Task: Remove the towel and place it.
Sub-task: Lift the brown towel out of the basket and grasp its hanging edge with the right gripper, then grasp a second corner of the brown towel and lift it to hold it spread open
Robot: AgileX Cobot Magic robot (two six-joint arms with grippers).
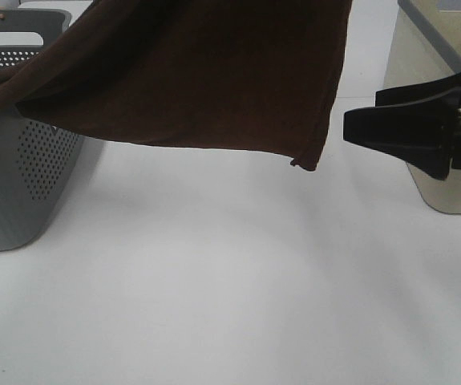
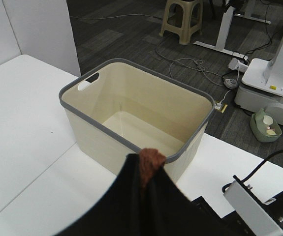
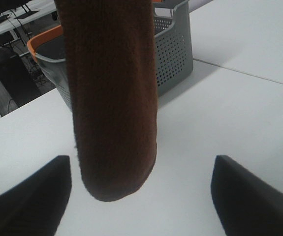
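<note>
High up, looking down close over the table (image 1: 230, 305). On each wrist, facing forward, near; all sharing the towel (image 1: 190, 72) just ahead of the right pincer (image 3: 142, 167).

This looks like a robotics lab. A white table (image 2: 23, 113) is screened by white panels (image 2: 38, 29). The dark carpet-tile floor (image 2: 116, 34) carries loose cables (image 2: 190, 64), a power strip (image 2: 237, 64), a plastic stool (image 2: 182, 19) and a white machine base (image 2: 271, 83).

Pinches the towel (image 2: 152, 158) tight in the left gripper (image 2: 147, 183). Holds the right gripper (image 3: 140, 167) wide open, pointing sideways.
</note>
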